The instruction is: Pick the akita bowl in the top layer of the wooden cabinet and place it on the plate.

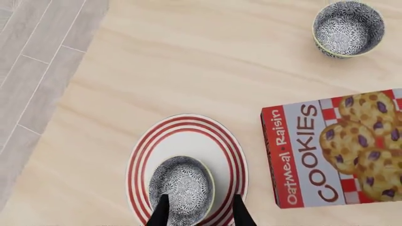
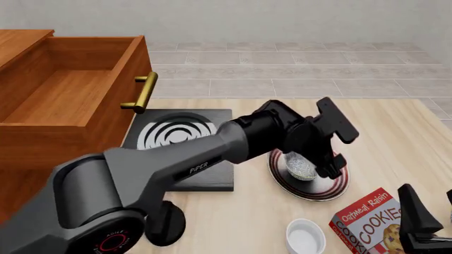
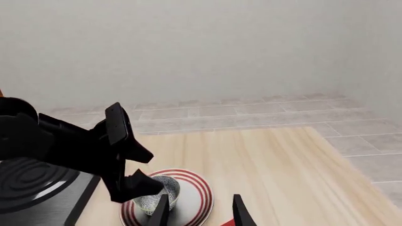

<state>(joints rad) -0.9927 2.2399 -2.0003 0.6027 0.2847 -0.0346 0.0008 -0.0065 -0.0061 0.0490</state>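
The bowl (image 1: 182, 188) sat on the plate (image 1: 223, 155), off-centre, on the tabletop near the cookie box (image 1: 333, 150). The left pincer (image 1: 199, 214) hung directly over it, fingers (image 1: 160, 212) spread wide, one over the bowl's rim and one outside, gripping nothing. The right pincer (image 3: 199, 209) waited open near the right edge. The drawer (image 2: 71, 90) stood open and empty. Risk: a tilted or sideways retreat could catch the rim with the near finger, tipping the bowl or dragging it off the plate.

Akita bowl (image 2: 302, 167) apparently on plate (image 2: 332, 189), right of stove (image 2: 177, 138).
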